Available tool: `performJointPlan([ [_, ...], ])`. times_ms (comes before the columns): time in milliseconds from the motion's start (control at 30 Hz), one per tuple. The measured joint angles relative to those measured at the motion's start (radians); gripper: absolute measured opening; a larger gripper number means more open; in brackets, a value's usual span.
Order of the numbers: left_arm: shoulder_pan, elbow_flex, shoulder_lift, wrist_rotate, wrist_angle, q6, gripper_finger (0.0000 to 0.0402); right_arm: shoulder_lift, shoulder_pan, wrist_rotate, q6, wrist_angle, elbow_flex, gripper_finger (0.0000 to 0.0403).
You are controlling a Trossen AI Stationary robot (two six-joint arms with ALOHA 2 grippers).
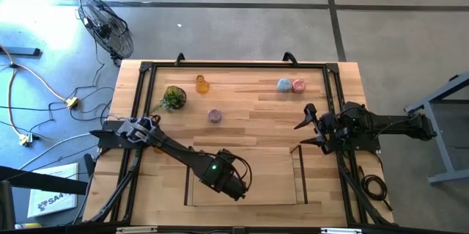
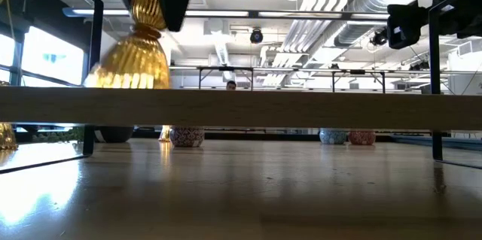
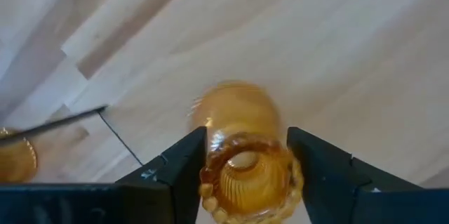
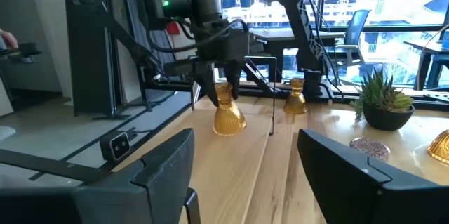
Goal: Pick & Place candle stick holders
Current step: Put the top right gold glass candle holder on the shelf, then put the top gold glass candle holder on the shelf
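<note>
Nearest the left wrist camera, a ribbed amber glass candle stick holder [image 3: 242, 157] is seen end-on between the two dark fingers [image 3: 179, 171] of the left gripper [image 3: 245, 175], which stand partly open with the narrow neck between them; whether the pads press on the glass cannot be told. From overhead the left gripper [image 1: 233, 180] hides this holder entirely, above the raised wooden shelf [image 1: 282, 190] at the near edge of the light wooden table [image 1: 249, 117]. Its bell-shaped, fluted body is shown only in the low view [image 2: 135, 56] and the right wrist view [image 4: 228, 115], where its wide base appears to meet the wood. A second amber holder [image 4: 295, 101] is seen beyond it in the right wrist view, and a sliver of amber glass appears at the left wrist picture's edge. Across the table, from left to right, lie a green leafy plant ball [image 1: 174, 97], a third amber holder [image 1: 201, 83], a purple round holder [image 1: 215, 116], a pale blue holder [image 1: 283, 85] and a pink holder [image 1: 298, 85], the last two just beside each other. At the right edge, the right gripper [image 1: 306, 130] waits with its fingers apart and nothing between them.
</note>
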Motion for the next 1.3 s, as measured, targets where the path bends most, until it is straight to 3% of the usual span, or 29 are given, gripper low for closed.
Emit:
performJointPlan([
  [400, 0.001, 0.019, 0.0, -0.039, -0.011, 0.049, 0.0207, 0.0, 0.0, 0.0, 0.0, 0.0, 0.0, 0.0249],
  [700, 0.0, 0.193, 0.001, -0.049, -0.099, 0.11, 0.0209, 0.0, 0.0, 0.006, -0.01, 0.016, 0.0, 0.0249],
  [833, 0.003, 0.281, -0.027, -0.148, -0.087, 0.242, 0.0209, 0.0, 0.0, 0.005, 0.005, 0.069, 0.0, 0.0249],
  [900, 0.012, 0.261, -0.094, -0.214, -0.066, 0.311, 0.0209, 0.0, 0.0, 0.005, 0.03, 0.1, 0.0, 0.0249],
  [1133, 0.035, 0.251, -0.271, -0.563, -0.097, 0.552, 0.0209, 0.005, 0.0, 0.024, 0.044, 0.187, 0.0, 0.0249],
  [1300, 0.124, 0.251, -0.402, -0.647, -0.097, 0.836, 0.0209, 0.022, 0.0, 0.115, 0.034, 0.205, 0.0, 0.0249],
])
